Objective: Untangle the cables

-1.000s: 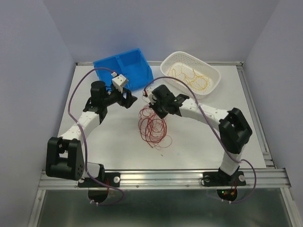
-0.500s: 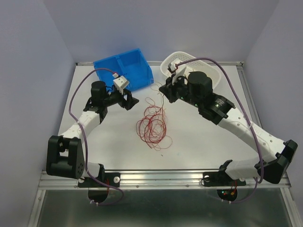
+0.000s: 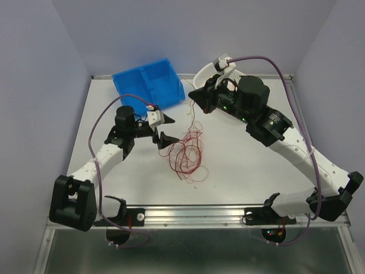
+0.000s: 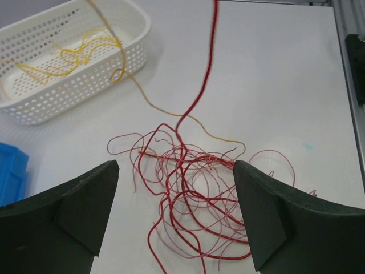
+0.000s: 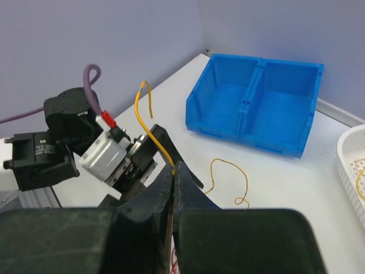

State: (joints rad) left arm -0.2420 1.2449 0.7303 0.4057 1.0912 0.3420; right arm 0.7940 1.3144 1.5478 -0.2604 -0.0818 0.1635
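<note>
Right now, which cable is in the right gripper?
The yellow-orange cable shows pinched in the shut right gripper; the dark red cables sit mostly tangled on the table.

The desk point(image 3: 239, 160) is a smooth, matt white sheet, edged on the near side by a rail point(image 3: 194, 214) of silvery, ridged metal. The blue bin point(image 5: 228, 123) is moulded plastic with a soft sheen. The basket point(image 4: 80, 85) is white plastic pierced all over with small holes. The red cables point(image 4: 188, 194) are thin, smooth-skinned and faintly glossy, as is the yellow cable point(image 5: 148, 132). The left gripper point(image 4: 175, 171) has fingers point(image 4: 74, 208) of matt black plastic with a slightly grainy face; the right gripper point(image 5: 174, 171) looks the same. The arm links point(image 3: 105, 154) are smooth white and black plastic shells.
</note>
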